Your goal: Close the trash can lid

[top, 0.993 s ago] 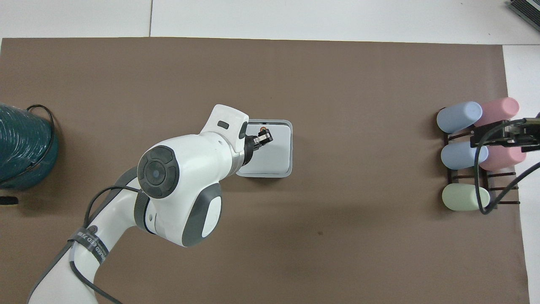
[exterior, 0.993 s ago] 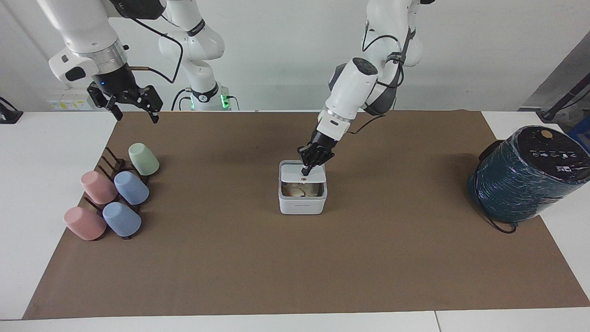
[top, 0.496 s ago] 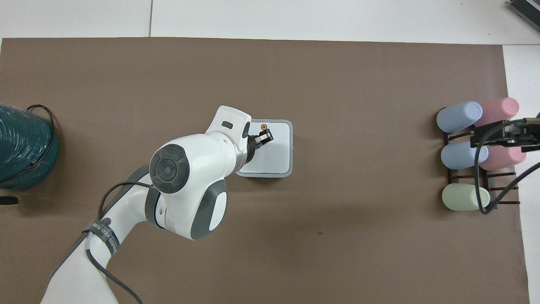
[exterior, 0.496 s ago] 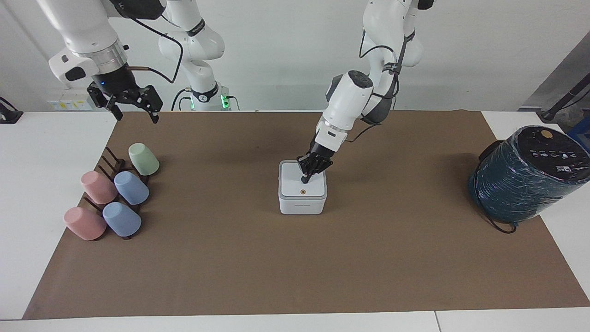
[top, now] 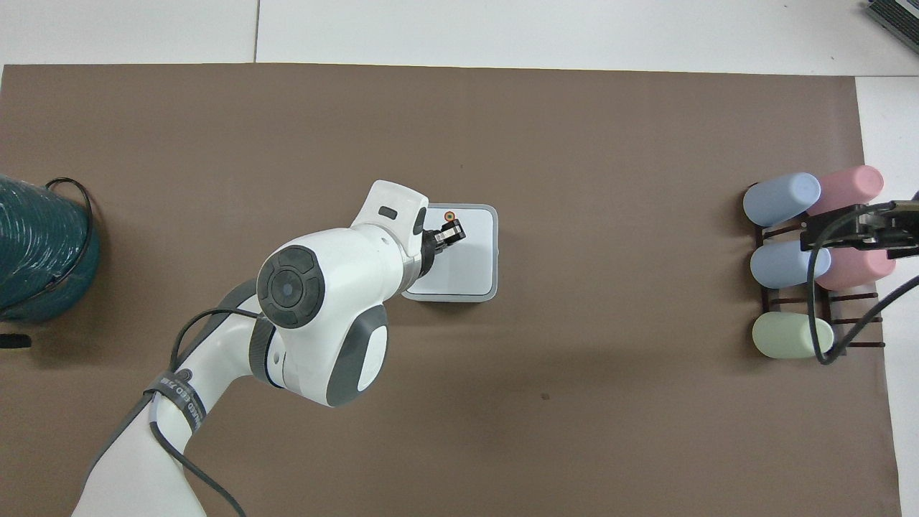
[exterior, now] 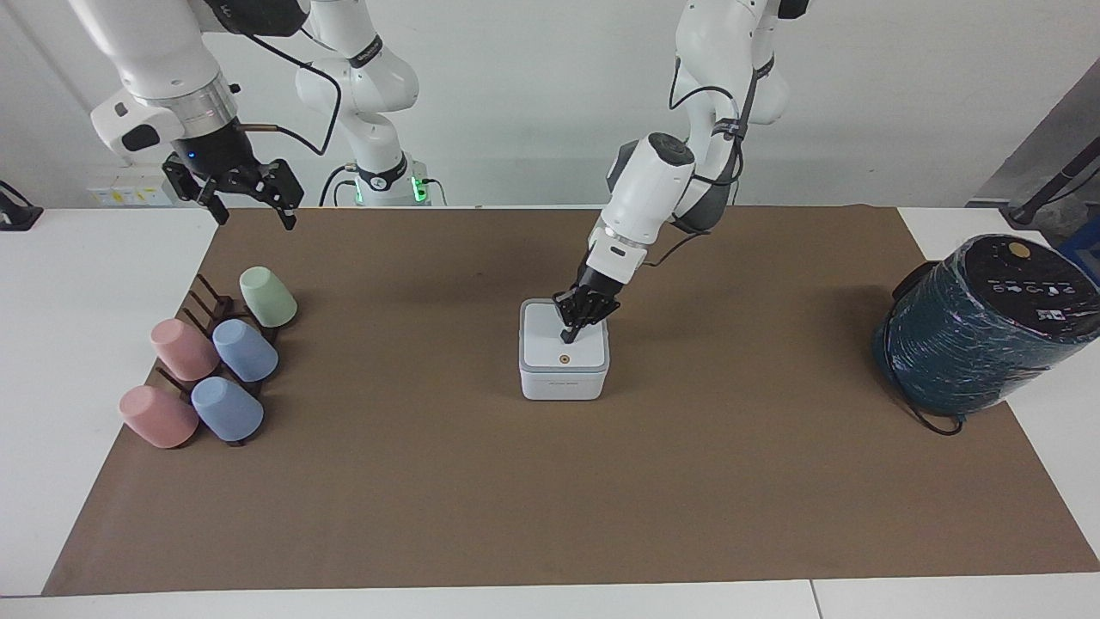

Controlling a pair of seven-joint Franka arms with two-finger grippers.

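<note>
The small white square trash can (exterior: 564,383) stands mid-table on the brown mat; it also shows in the overhead view (top: 495,253). Its flat white lid (exterior: 548,337) lies down flat on the can, the orange-brown dot (exterior: 565,359) on top; the lid also shows from above (top: 470,267). My left gripper (exterior: 568,334) is shut, and its tip rests on the lid's top near the dot; from above it (top: 453,233) is over the lid. My right gripper (exterior: 252,213) is open and empty, waiting in the air over the cup rack; it also shows in the overhead view (top: 858,228).
A large dark teal wrapped cylinder (exterior: 980,331) stands at the left arm's end of the table (top: 36,248). A dark rack with several pastel cups (exterior: 215,365) lies at the right arm's end (top: 790,262). A brown mat (exterior: 550,499) covers the table's middle.
The lid was part-way up with the can's inside showing; it has swung down flat onto the can. My left gripper came down with it. The right arm has not moved.
</note>
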